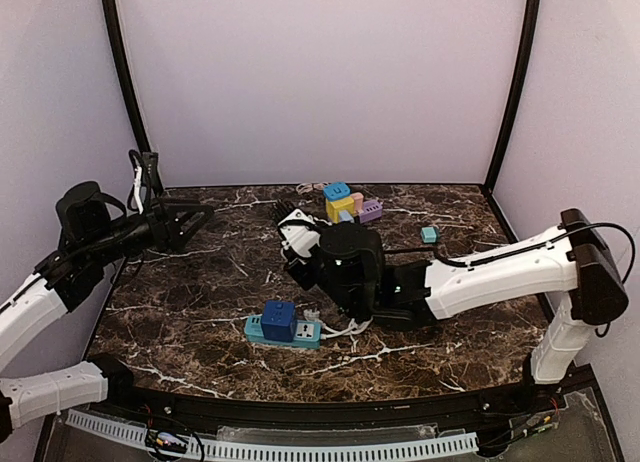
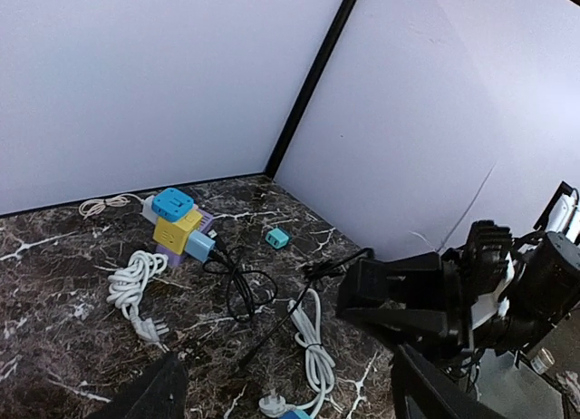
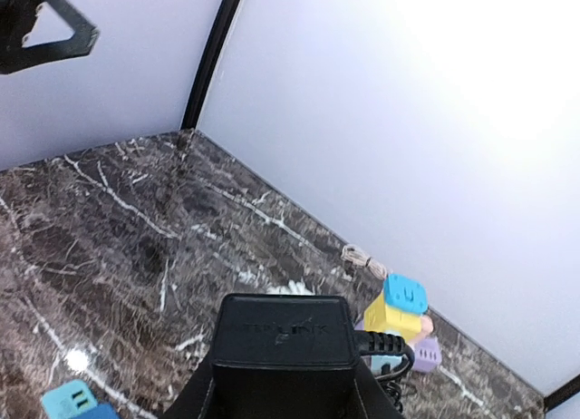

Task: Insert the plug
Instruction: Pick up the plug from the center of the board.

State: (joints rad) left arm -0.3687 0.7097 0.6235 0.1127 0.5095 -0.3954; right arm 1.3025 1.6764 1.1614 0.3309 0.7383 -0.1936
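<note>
the right pincer (image 1: 296, 230) is clenched on the black plug adapter (image 3: 283, 333), raised above the bench (image 1: 200, 282) behind the teal power strip (image 1: 283, 329), while the left pincer (image 1: 192, 222) hangs released at far left.

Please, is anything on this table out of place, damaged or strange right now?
Nothing looks damaged or spilled. It is only untidy: a white cord and a black cord lie in loose loops beside the coloured socket cubes, and a small teal block lies alone. The black adapter sits straight in the right gripper.
</note>
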